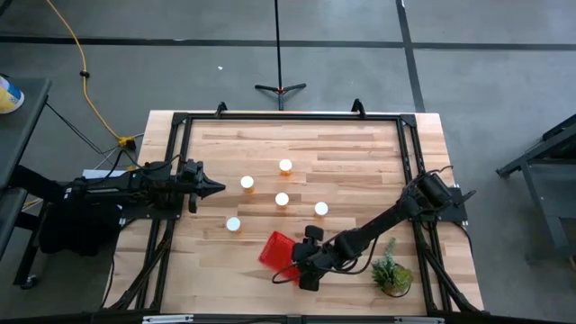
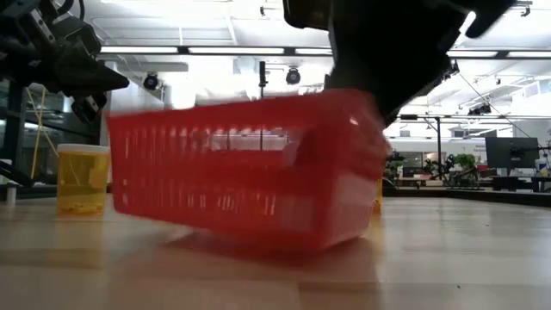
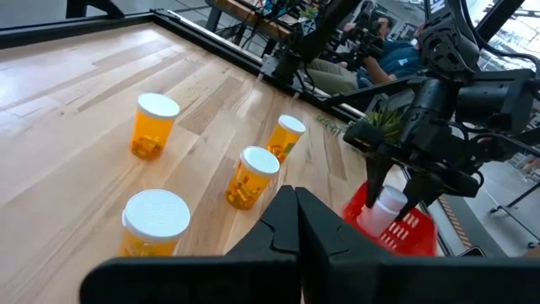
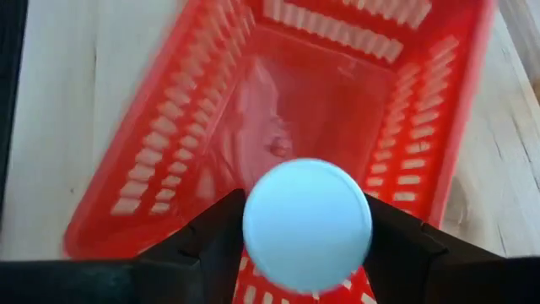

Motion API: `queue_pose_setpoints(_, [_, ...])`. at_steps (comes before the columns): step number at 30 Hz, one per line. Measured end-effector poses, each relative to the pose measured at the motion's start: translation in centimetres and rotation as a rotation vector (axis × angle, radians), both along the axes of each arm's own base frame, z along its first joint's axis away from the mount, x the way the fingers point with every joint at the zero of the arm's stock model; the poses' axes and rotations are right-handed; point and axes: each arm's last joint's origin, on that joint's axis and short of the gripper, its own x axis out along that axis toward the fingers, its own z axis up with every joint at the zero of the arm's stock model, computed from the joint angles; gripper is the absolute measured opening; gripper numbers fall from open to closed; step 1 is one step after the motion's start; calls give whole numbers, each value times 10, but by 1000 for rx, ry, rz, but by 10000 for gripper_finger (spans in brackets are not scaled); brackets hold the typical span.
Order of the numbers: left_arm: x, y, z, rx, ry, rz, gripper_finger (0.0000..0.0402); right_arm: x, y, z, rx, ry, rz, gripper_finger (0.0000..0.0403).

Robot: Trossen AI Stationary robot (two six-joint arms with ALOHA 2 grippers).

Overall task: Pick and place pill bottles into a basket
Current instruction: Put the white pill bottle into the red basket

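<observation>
While the right hand [image 4: 305, 253] hangs directly over the red basket [image 1: 275, 248] near the counter's [image 1: 360, 153] front edge, its two fingers pinch one pill bottle [image 4: 307, 224] by the sides, white cap up, above the basket's open interior. Five further pill bottles [image 1: 282, 199] stand upright on the bare counter, loosely grouped mid-surface and well apart from the basket. The left hand [image 1: 216, 187] waits at the counter's left side with its fingers pressed together; a potted plant [image 1: 391, 273] sits just in front of the right arm.
</observation>
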Motion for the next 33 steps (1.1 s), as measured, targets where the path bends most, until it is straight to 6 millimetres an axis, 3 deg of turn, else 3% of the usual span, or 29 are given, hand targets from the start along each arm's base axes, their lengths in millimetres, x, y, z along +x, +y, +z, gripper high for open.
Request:
queue_pose_setpoints(18, [0, 0, 0, 0, 0, 0, 37, 0, 1, -2, 16, 14, 14, 204])
queue_pose_setpoints(29, [0, 0, 0, 8, 1, -1, 23, -1, 2, -2, 47, 33, 38, 235])
queue_pose_setpoints(33, [0, 0, 0, 8, 0, -1, 39, -1, 2, -1, 65, 44, 50, 239])
